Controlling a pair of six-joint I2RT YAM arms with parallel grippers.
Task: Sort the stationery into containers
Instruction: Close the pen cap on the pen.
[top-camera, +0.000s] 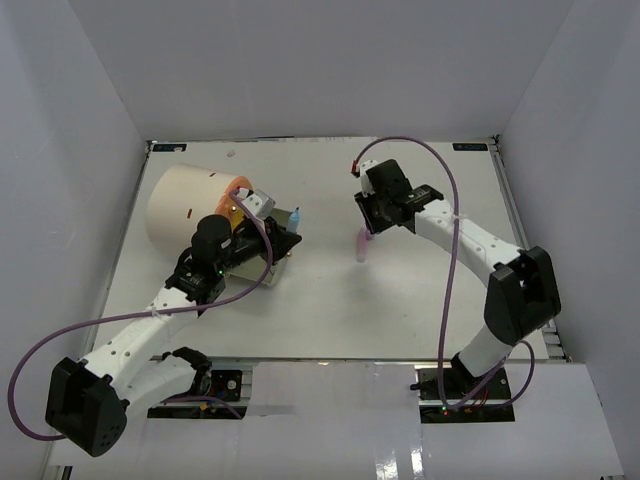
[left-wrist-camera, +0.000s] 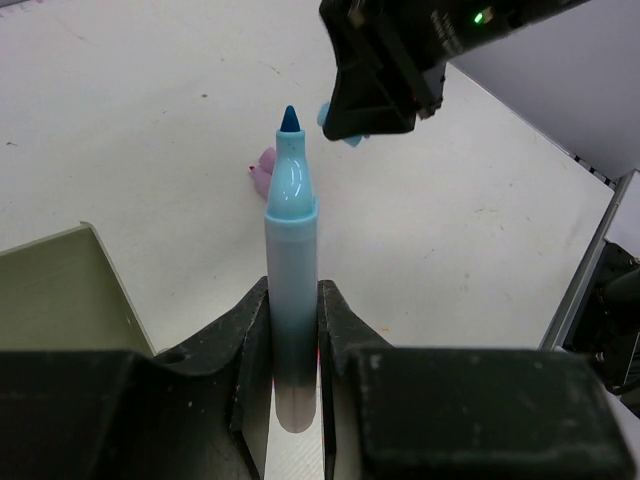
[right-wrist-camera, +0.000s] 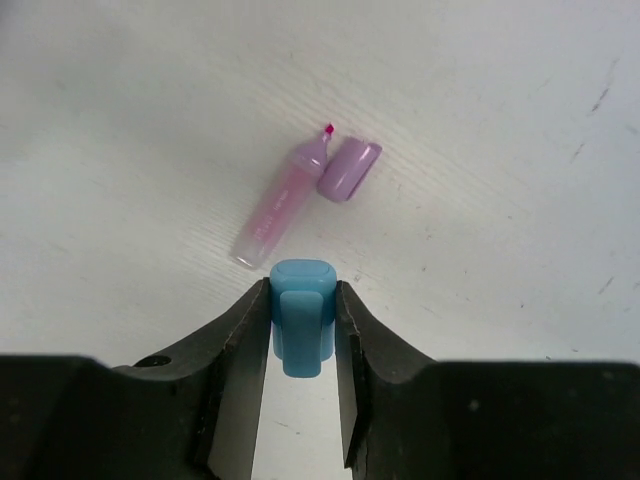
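Top external view puts the cream container (top-camera: 185, 205) at the far left of the bench (top-camera: 340, 310), its orange face on the side toward the left tool (left-wrist-camera: 292, 300). That tool is clamped tight on an uncapped blue highlighter (left-wrist-camera: 290, 220), held just beside the container. The right tool (right-wrist-camera: 302, 292), near the middle of the bench, has its fingers pressed against both sides of the blue cap (right-wrist-camera: 302, 335), lifted clear of the surface. Below it a pink highlighter (right-wrist-camera: 283, 200) lies uncapped, its lilac cap (right-wrist-camera: 348, 168) just beside the tip. Neither pen is stowed yet, so I judge the sorting unfinished; what the container already holds is hidden. Both pens are stubby, with translucent barrels. The blue one has a darker chisel tip, the pink one a magenta tip.
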